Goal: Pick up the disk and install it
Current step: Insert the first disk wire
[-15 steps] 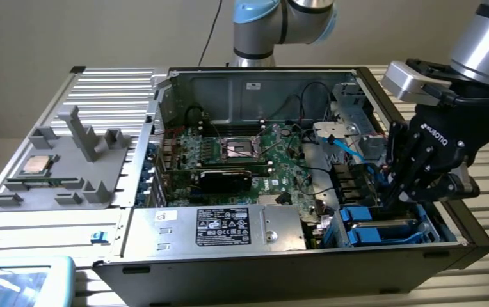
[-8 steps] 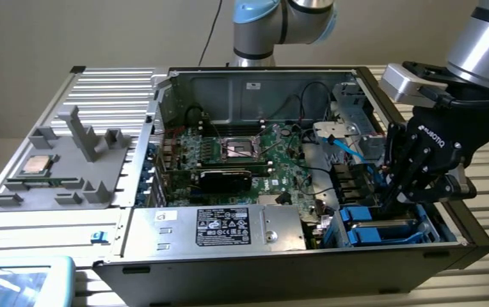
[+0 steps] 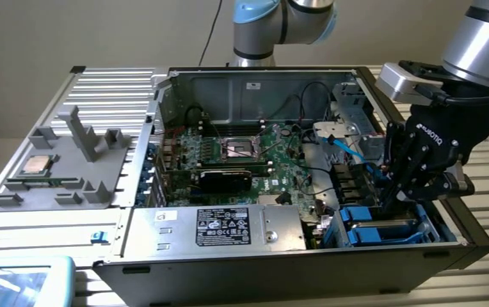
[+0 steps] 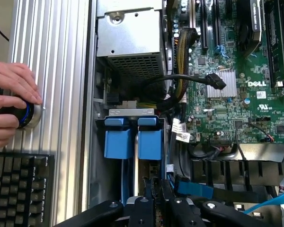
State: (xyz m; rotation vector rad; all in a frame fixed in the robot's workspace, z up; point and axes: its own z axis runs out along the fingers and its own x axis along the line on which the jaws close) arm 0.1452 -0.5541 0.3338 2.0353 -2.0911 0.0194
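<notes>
Read the exterior view as a dial with the motherboard (image 3: 244, 160) at its centre. The grey fixture (image 3: 65, 166) holding the small CPU chip (image 3: 38, 165) sits at nine o'clock, outside the case (image 3: 253, 281). The silver box with the black label (image 3: 223, 227) lies at six. At four o'clock the gripper (image 3: 395, 203) reaches down into the drive bay (image 3: 336, 224). Its jaws stand narrow and seem pinched on the disk (image 3: 379, 231), though the fingers (image 4: 147, 207) hide the contact itself. The disk, in its blue carrier, sits in the bay directly beneath the gripper. Its long axis runs from the fingers toward the blue front tabs (image 4: 150, 137), along the slot.
</notes>
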